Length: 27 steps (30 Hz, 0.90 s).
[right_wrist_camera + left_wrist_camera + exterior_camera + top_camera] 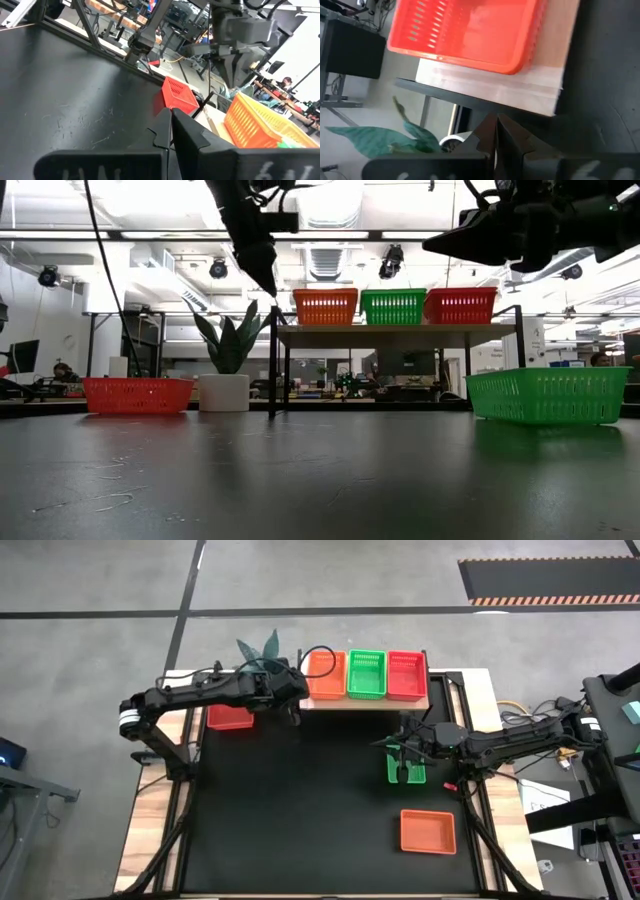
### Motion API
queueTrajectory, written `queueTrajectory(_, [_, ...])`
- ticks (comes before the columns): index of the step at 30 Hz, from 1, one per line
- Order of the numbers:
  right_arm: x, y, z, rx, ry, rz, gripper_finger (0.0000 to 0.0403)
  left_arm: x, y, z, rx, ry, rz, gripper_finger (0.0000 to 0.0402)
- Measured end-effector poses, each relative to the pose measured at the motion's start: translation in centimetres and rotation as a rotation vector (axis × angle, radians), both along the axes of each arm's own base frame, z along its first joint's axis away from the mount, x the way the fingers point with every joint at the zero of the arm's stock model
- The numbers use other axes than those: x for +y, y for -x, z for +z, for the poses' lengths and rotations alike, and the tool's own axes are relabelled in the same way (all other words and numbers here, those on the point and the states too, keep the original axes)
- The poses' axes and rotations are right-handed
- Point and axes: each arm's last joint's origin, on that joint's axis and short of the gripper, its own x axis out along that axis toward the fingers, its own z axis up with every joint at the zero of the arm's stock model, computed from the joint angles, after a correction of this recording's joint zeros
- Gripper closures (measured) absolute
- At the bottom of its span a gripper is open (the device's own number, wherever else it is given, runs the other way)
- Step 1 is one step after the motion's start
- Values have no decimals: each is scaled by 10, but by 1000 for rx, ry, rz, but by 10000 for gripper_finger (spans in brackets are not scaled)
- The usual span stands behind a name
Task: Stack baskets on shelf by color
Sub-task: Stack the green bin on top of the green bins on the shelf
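Nearest me, lower right, one loose orange plastic mesh basket (428,832); above it a green one (406,766) under my empty, closed right gripper (400,746). My left gripper (297,708), closed and empty, sits mid-left beside a red one (229,718). Upper centre, the pale-wood shelf (365,703) holds three, so I judge three remain; next, open over the green.

Shelf (365,703) carries orange (325,675), green (366,674), red baskets (407,675) side by side.

Three baskets (366,675) on shelf (365,702).
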Motion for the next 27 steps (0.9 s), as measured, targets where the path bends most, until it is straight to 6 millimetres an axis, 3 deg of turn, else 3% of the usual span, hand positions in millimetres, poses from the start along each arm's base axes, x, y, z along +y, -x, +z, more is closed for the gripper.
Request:
queueTrajectory(5, [0,0,2,6,-49,-26,394,-6,-1,-14,9,9,-11,402])
queueTrajectory(9, [6,-5,11,55,-131,24,394,-23,1,-11,-33,23,-30,402])
queueTrajectory(18, [40,-10,39,314,-343,154,394,-82,13,-11,-148,65,-149,401])
queueTrajectory(27, [63,-8,60,601,-545,93,394,-139,36,-36,-179,183,-227,401])
